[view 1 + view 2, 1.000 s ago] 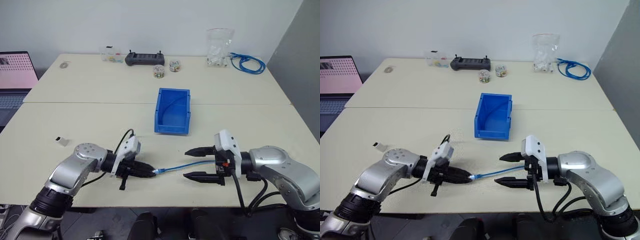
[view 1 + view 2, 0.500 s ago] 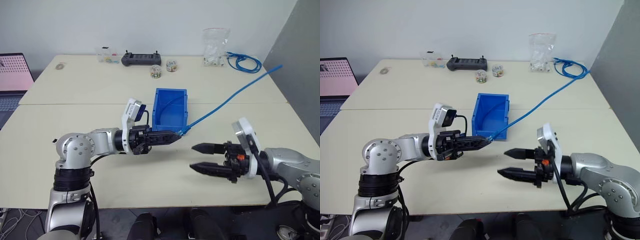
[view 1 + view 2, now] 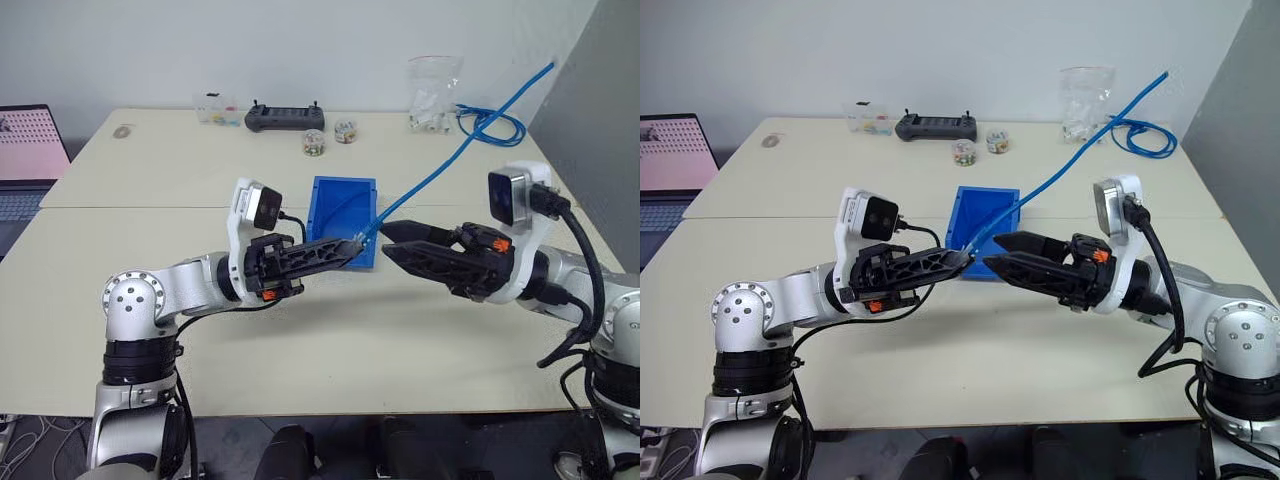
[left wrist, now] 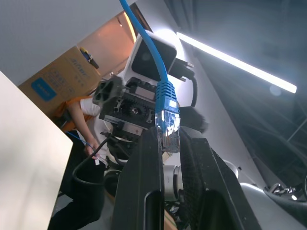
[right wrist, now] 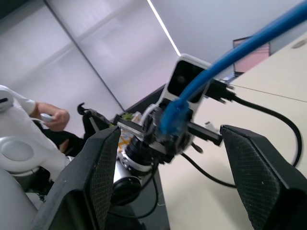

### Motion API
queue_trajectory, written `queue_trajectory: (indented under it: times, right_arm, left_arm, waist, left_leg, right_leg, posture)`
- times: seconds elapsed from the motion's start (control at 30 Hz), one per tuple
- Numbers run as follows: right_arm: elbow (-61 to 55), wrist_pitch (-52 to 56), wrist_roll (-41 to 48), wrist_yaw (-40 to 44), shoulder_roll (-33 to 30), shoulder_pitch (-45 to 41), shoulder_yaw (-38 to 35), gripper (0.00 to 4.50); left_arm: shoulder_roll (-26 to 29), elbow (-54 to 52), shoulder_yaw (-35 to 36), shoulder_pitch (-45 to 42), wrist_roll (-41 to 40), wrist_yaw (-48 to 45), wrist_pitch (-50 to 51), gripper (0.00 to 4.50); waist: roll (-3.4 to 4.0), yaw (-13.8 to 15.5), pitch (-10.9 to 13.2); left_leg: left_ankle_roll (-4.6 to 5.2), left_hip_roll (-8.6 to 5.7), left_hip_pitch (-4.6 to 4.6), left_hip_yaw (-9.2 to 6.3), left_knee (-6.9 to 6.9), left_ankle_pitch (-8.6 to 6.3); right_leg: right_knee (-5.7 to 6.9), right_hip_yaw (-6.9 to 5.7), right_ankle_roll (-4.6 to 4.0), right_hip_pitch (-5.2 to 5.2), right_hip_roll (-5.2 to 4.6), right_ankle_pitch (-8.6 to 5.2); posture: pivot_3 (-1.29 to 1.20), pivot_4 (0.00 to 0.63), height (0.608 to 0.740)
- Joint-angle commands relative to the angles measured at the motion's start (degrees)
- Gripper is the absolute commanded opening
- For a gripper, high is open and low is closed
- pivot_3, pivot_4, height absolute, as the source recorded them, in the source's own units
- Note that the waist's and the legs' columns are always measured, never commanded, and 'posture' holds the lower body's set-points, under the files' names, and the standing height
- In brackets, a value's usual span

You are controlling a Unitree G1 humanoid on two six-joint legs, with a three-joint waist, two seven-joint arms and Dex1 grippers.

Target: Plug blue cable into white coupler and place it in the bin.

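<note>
The left gripper (image 3: 352, 246) is clamped on the plug end of the blue cable (image 3: 455, 150), which rises up and away to the right. The right gripper (image 3: 388, 240), jaws spread and empty, faces it. Behind both sits the bin (image 3: 335, 205). Still the handover step, apparently; next needs the white coupler.

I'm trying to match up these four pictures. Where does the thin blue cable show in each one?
Left eye view: the blue cable rises from centre to upper right.
Right eye view: it slants the same way.
Left wrist view: its plug sits between the fingers.
Right wrist view: it crosses the upper right.
Shared landmark: the left gripper pinching the plug.
</note>
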Motion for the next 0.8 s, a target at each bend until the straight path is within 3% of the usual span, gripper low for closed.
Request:
queue_trajectory:
  times: [0.03, 0.43, 0.8]
  right_arm:
    - [-0.16, -1.89, 2.46, -0.93, 1.00, -2.19, 0.84, 3.50]
    - [1.52, -2.21, 5.63, -2.24, 1.20, -3.57, 2.03, 3.50]
    - [1.50, -1.53, 5.13, -1.16, 1.09, -4.07, 4.23, 1.00]
  left_arm:
    - [0.48, -3.28, -0.88, 0.78, -2.97, 1.07, -2.73, 0.21]
    - [2.41, -5.01, -2.02, 3.15, -2.97, -0.21, -4.32, 0.21]
    - [2.95, -5.45, -2.60, 3.98, -2.97, -1.71, -4.77, 0.21]
  waist:
    - [0.00, -0.01, 0.00]
    - [0.00, -0.03, 0.00]
    - [0.00, -0.02, 0.00]
  left_leg:
    - [0.00, 0.00, 0.00, 0.01, 0.00, 0.00]
    - [0.00, -0.01, 0.00, 0.03, -0.02, 0.00]
    - [0.00, -0.01, -0.02, 0.04, -0.04, 0.00]
  right_leg:
    - [0.00, 0.01, 0.00, 0.00, 0.00, 0.00]
    - [-0.01, 0.01, 0.00, -0.01, 0.02, 0.00]
    - [-0.03, 0.01, 0.01, -0.04, 0.02, -0.01]
  posture:
    - [0.00, 0.150, 0.740]
    - [0.00, 0.150, 0.740]
    - [0.00, 0.150, 0.740]
